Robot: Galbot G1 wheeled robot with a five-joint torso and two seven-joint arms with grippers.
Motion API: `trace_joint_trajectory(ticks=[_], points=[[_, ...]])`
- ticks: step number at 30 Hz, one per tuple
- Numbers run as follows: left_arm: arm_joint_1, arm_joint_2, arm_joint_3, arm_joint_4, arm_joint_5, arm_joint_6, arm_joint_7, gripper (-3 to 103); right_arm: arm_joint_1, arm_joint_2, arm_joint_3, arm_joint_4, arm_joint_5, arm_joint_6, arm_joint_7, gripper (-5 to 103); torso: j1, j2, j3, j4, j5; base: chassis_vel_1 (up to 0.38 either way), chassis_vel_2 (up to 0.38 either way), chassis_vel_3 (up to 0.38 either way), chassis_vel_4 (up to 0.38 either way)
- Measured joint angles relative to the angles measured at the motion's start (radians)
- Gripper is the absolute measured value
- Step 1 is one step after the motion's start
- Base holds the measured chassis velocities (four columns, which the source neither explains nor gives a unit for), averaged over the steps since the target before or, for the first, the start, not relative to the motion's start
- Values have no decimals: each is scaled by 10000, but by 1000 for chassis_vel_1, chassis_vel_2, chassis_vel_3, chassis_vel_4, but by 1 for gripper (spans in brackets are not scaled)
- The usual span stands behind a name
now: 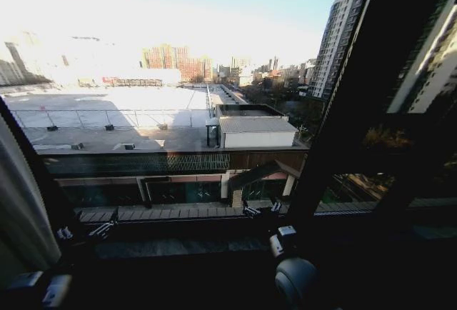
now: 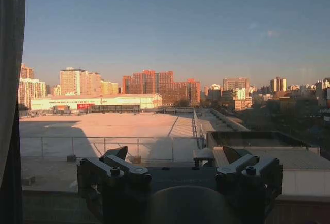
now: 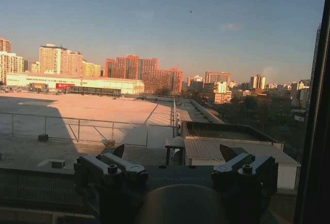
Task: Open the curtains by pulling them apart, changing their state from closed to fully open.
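A curtain [image 1: 20,203] hangs bunched in cream folds at the far left edge of the window, and its dark edge also shows in the left wrist view [image 2: 10,105]. The glass in the middle is uncovered and shows rooftops and city blocks. My left gripper [image 1: 87,230] is low by the sill, right of that curtain and apart from it; its jaws stand open and hold nothing [image 2: 175,154]. My right gripper [image 1: 263,208] is held at the middle of the window, open and holding nothing [image 3: 172,152].
A thick dark window frame bar [image 1: 343,110] slants up on the right, and also shows in the right wrist view [image 3: 317,131]. A dark sill [image 1: 186,242] runs below the glass. My right arm's joint [image 1: 296,278] sits low in front.
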Motion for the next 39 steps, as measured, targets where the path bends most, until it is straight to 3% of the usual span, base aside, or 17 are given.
trace_joint_trajectory(ticks=[39], points=[[-72, -37, 207, 81, 49, -80, 6, 100, -282, 15, 478, 19, -75, 12, 9, 100, -3, 0, 0, 0, 0, -270, -390, 268, 390]])
